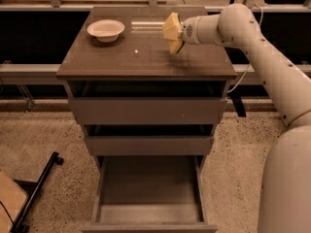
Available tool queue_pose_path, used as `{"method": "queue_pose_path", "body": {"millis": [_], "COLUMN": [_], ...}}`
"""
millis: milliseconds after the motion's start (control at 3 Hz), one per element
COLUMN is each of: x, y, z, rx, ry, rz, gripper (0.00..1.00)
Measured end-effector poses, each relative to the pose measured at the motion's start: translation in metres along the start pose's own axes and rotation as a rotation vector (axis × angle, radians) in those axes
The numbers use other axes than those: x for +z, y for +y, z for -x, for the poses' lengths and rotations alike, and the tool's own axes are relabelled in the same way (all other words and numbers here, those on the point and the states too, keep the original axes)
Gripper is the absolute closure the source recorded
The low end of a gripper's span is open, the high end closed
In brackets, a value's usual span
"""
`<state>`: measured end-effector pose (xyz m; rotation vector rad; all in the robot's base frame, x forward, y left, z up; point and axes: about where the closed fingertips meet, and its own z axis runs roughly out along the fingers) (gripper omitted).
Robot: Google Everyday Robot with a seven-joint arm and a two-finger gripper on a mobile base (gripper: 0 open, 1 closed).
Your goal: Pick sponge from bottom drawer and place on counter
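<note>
Camera view, looking down on the grey cabinet from the front. Gripper [172, 33] with pale yellow tips sits low over the counter [146, 62], right of centre towards the back, on a white arm [262, 52] reaching in from the right. How far it is open, cannot tell. A dark sliver [178, 49] shows at its lower edge; whether that is the sponge, cannot tell. White bowl [106, 29] stands at the counter's back left corner, well apart from the gripper. Bottom drawer [148, 191] is pulled fully out, grey floor showing. Two upper drawers [148, 111] stand slightly ajar.
</note>
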<state>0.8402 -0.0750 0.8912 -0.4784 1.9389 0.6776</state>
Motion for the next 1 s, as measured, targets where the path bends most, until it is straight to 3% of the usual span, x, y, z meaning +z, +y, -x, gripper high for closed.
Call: {"method": "queue_pose_path", "body": {"millis": [333,667,1000], "x": [0.0008,0.0029,0.0029], "y": [0.0011,0.0023,0.0023], "z": [-0.0015,-0.0026,-0.0026], "rx": [0.004,0.004,0.004], "ry": [0.003,0.004,0.004], "rz": [0.003,0.005,0.005], "gripper": [0.11,0.0,0.0]}}
